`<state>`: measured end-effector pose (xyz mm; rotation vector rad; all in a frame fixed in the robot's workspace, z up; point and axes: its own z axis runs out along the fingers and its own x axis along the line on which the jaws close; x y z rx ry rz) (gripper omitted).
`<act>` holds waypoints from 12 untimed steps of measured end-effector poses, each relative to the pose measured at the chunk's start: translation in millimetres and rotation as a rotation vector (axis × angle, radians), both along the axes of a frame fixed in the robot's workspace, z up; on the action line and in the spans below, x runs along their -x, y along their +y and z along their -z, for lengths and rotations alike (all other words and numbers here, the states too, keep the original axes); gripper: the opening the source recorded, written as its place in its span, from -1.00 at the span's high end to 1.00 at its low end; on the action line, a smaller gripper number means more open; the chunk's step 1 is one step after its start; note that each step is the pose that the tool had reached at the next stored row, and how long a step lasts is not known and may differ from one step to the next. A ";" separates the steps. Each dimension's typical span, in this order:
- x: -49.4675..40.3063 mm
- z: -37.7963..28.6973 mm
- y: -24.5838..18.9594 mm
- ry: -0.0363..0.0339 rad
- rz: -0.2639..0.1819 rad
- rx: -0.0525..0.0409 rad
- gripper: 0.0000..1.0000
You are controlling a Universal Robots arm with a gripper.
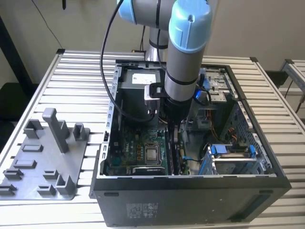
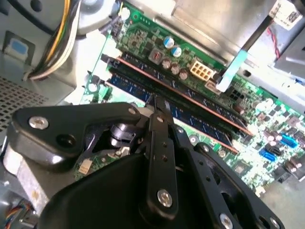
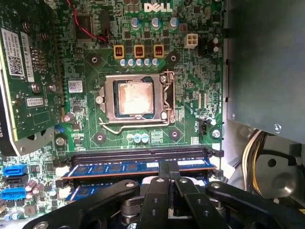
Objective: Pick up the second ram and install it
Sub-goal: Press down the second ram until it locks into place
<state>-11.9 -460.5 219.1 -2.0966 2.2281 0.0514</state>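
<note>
1. second ram (image 3: 119, 168) (image 2: 205, 126): long, thin dark stick with a row of blue-looking chips and a copper-coloured line along the lower edge. seated on edge in a motherboard slot, inside the open computer case (image 1: 190, 191).
2. gripper (image 3: 167, 167) (image 2: 159, 106): lowered into the case, fingers narrow, almost together, tips resting on the upper edge of the second ram about at the middle of the length. not clamped across the thickness, as far as both wrist views show.
3. just beside, on the side away from the cpu socket (image 3: 136, 98): another ram stick (image 3: 83, 191) (image 2: 190, 93), parallel, partly covered by the black gripper links in the first wrist view.
4. on the socket side: one empty black slot (image 3: 138, 154), then the socket with a bare metal square.
5. farther out: a green expansion card (image 3: 28, 62) standing near one end of the slots, a bundle of yellow and black cables (image 3: 250, 148) near the other end.
6. in the exterior view, the arm (image 1: 183, 57) standing upright over the case and hiding only the rear end of the slot area; a grey tray with pegs (image 1: 43, 157) on the slatted table (image 1: 81, 71), at the exterior view's left, well apart.
7. long axis of the second ram: flat along the motherboard, parallel to the neighbour stick and the empty slot, running along one side of the socket; chips facing sideways, contact edge down.
</note>
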 end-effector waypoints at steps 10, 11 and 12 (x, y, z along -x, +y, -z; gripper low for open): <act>0.1 -44.4 -0.1 -0.0003 0.000 -0.0021 0.79; 0.1 -49.0 -0.1 -0.0003 0.000 -0.0020 0.79; 0.1 -53.8 -0.2 -0.0004 0.000 -0.0022 0.79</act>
